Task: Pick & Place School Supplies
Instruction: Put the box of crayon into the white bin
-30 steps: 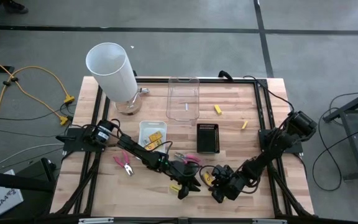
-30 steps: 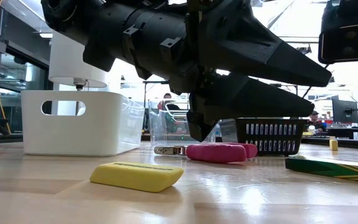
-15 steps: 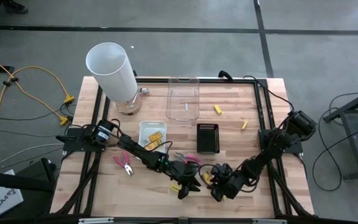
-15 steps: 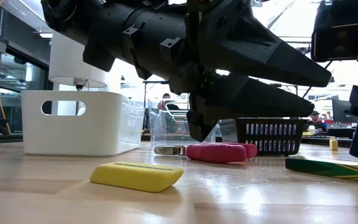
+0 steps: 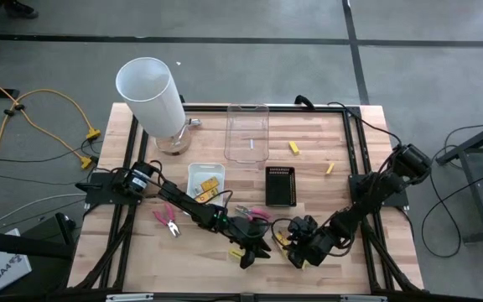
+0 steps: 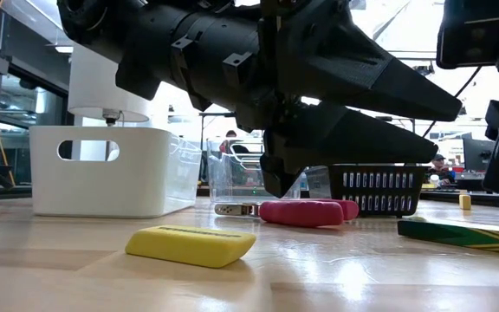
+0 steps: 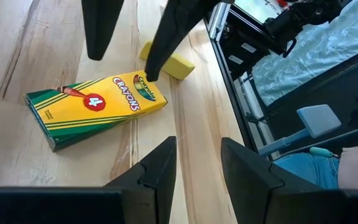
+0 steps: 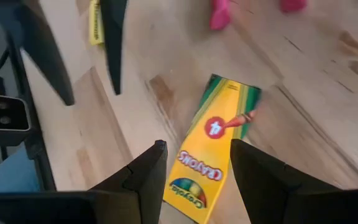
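Right tool (image 8: 194, 168), fingers apart and empty, hovers just over the crayon pack (image 8: 218, 146) lying flat on the desk (image 5: 350, 151) near its front edge — the left tool (image 7: 197, 165), fingers likewise apart, waits close by with a yellow eraser (image 7: 168, 60) beyond the pack. Risk — with both tools crowding one flat pack, fingers may slide over it and push it away, or the arms may collide.

A crayon pack (image 5: 282, 240) lies on the table (image 5: 325, 151) between the left claw (image 5: 255, 252) and right claw (image 5: 296, 252).
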